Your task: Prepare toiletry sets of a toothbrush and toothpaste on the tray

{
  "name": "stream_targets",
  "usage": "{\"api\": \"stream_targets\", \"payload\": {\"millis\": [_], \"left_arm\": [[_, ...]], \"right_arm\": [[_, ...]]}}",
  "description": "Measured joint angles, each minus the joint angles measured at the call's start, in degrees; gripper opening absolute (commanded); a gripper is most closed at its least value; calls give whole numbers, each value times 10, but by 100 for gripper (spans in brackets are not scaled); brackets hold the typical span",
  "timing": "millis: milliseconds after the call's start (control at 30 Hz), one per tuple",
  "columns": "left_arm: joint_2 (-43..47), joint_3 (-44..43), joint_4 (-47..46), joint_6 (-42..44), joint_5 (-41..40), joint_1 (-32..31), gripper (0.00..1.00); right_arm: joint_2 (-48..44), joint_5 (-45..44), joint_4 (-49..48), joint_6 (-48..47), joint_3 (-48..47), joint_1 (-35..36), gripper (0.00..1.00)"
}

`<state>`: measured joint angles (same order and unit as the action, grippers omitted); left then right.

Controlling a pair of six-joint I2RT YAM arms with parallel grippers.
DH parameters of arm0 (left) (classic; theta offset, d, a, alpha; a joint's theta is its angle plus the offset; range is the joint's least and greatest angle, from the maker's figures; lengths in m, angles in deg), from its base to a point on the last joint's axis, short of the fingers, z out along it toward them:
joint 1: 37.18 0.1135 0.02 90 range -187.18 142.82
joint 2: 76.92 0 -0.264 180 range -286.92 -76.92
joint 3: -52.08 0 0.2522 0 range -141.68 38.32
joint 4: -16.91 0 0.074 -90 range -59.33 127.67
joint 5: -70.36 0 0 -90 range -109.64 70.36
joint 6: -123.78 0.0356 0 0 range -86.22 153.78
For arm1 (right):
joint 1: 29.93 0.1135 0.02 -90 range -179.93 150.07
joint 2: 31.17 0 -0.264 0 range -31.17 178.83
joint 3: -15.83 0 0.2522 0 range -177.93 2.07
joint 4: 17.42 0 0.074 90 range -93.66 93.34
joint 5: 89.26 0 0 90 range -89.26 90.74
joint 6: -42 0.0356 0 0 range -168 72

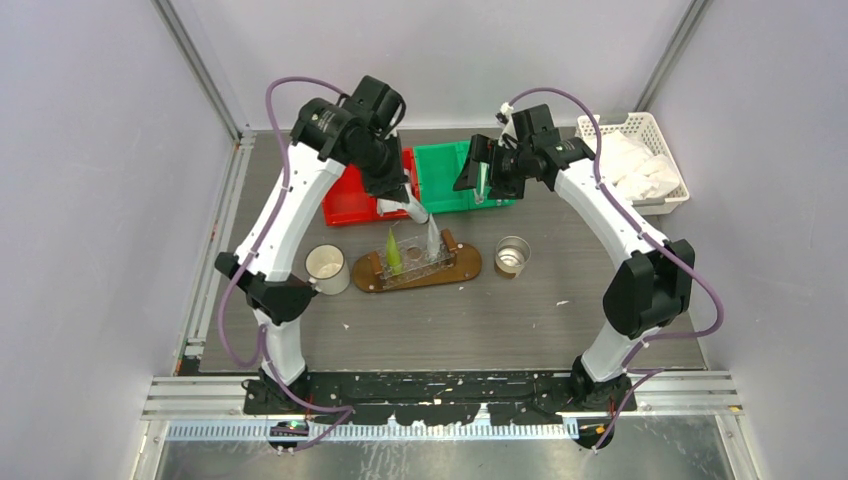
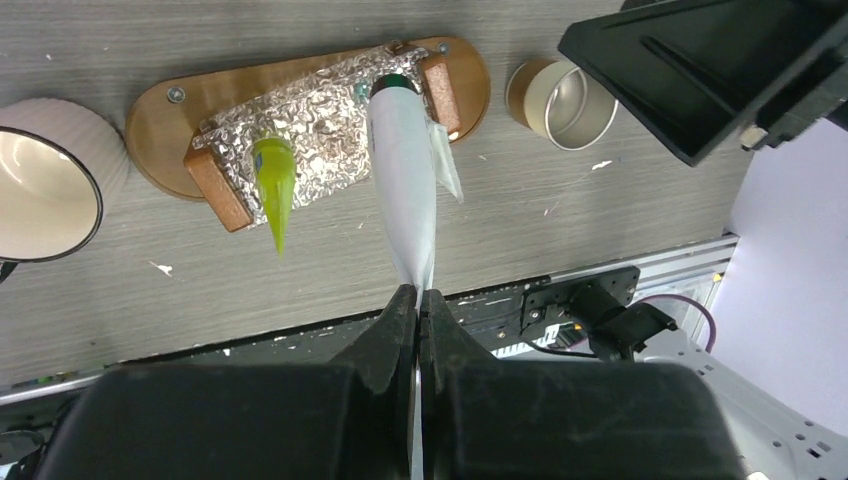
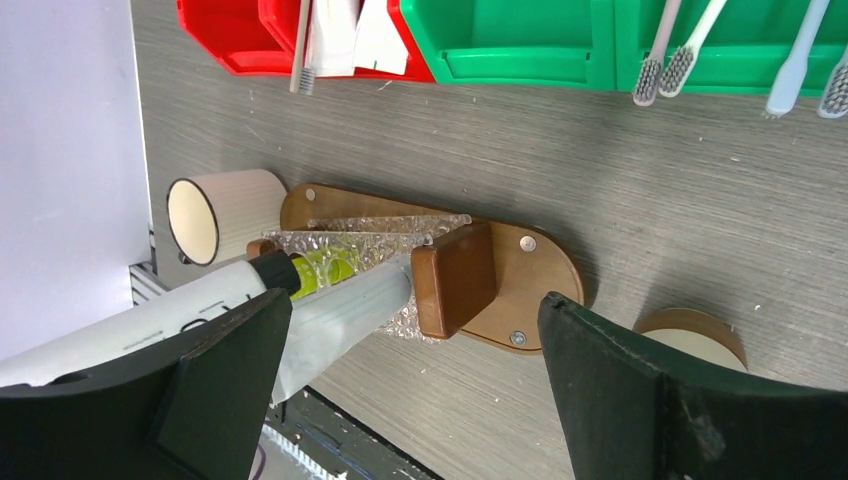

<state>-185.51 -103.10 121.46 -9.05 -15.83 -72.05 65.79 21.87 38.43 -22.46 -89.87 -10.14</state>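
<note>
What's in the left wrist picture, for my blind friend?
The left gripper pinches the flat end of a whitish tube, cap down at a wooden tray with a clear plastic rack. A yellow-green tube stands there too, with a white cup and metal tin nearby.

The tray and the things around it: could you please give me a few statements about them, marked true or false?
1. The left gripper is shut on the flat end of a whitish tube. True.
2. The yellow-green tube lies in the red bin. False: it stands cap down in the tray.
3. The right gripper holds a toothbrush. False: it is open with nothing between its fingers.
4. Toothbrushes stick out of the green bin. True.
5. The metal tin stands on the tray. False: it stands on the table beside the tray.
</note>
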Motion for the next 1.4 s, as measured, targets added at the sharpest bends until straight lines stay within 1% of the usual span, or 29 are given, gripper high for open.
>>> {"api": "stream_targets", "payload": {"millis": [200,600,800,1067,1400], "left_arm": [[5,29,0,0,-1,0,1],[71,136,2,6,-2,0,1],[73,176,2,15,-2,-2,1],[65,178,2,26,-2,-9,1],[17,157,-1,36,-3,-16,1]], "right_arm": [[-9,4,-3,0,12,0,100],[-13,10,-12,0,32,0,100],[-14,11,-15,0,41,0,100],[-14,14,-18,0,48,0,100],[-14,15,-24,0,57,0,100]]}}
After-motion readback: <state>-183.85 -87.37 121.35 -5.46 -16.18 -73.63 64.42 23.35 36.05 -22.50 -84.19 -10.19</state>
